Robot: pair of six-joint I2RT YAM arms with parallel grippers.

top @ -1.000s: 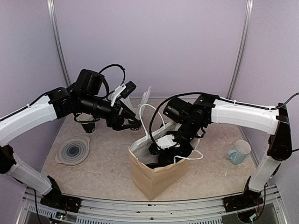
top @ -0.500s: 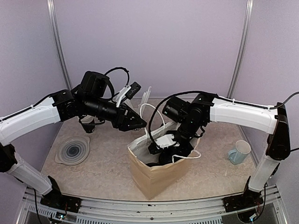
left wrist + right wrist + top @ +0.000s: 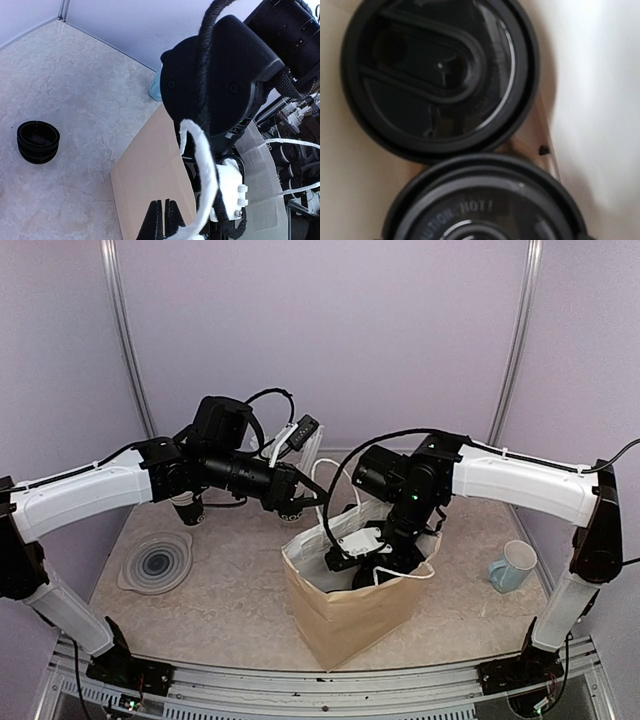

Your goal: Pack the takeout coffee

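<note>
A brown paper bag (image 3: 345, 625) with white handles (image 3: 322, 480) stands mid-table. Inside it, the right wrist view shows two takeout coffee cups side by side from above. One black lid (image 3: 437, 75) lies farther off. The other (image 3: 485, 210), marked "CAUTION HOT!", is right below the camera. My right gripper (image 3: 375, 562) reaches into the bag's mouth, and its fingers are hidden in both views. My left gripper (image 3: 164, 217) is shut at the bag's far-left rim. A white handle (image 3: 202, 170) runs against its fingers, and a pinch does not show.
A pale blue mug (image 3: 514, 566) stands at the right. A grey round dish (image 3: 157, 562) lies at the left. Black cups with white rims (image 3: 190, 508) sit behind the left arm. A short black stack (image 3: 38, 142) rests on the table beside the bag.
My left arm swung right to the bag's handle and its jaws closed. The bag shifted slightly right and stands taller. My right gripper stayed inside the bag.
</note>
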